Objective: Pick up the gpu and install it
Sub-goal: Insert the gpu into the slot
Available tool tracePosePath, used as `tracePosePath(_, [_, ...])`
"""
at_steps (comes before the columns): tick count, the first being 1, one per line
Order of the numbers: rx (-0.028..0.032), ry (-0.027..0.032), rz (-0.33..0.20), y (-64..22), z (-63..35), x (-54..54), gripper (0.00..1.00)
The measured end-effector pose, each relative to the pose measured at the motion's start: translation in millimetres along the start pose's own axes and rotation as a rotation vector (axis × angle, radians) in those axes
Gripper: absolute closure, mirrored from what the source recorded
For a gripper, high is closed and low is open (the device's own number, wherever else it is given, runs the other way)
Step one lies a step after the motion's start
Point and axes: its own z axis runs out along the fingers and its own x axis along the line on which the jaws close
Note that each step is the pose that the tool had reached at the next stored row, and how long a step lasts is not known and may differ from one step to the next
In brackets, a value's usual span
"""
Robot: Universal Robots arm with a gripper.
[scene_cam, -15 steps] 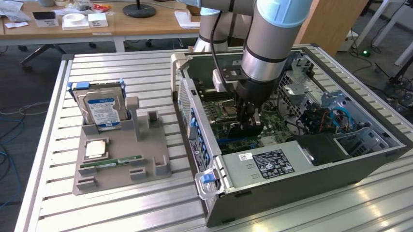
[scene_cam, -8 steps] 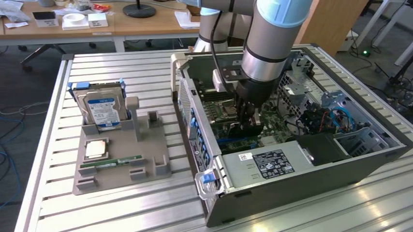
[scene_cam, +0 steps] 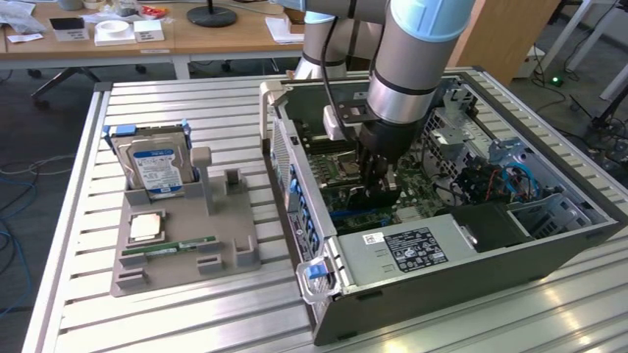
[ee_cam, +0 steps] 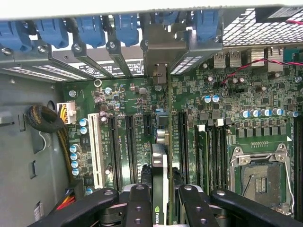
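Tally: 1 arm [scene_cam: 412, 59], 1 gripper [scene_cam: 378, 182], 1 gpu [ee_cam: 160, 165]. 1 case [scene_cam: 442, 294], 1 CPU socket [ee_cam: 258, 175], 1 white slot [ee_cam: 94, 151]. 1 table [scene_cam: 196, 103]: 1 holder [scene_cam: 187, 268], 1 hard drive [scene_cam: 157, 165], 1 RAM stick [scene_cam: 182, 246], 1 CPU [scene_cam: 145, 226].

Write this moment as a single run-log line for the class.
gripper: shut on gpu | place: inside computer case, above motherboard slots | gpu: held on edge | seated: cannot tell

Thin gpu card [ee_cam: 160, 165]: green edge, dark face. Metal gripper [ee_cam: 162, 191], black. Flat motherboard [ee_cam: 137, 109], green. Plastic latches [ee_cam: 90, 28], blue. Boxy hard drive [scene_cam: 157, 170] label, blue-white.
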Motion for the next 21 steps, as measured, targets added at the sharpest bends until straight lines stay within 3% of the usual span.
tracePosePath(21, [0.0008,0.0030,0.000,1.3,2.2,-2.3,0.73])
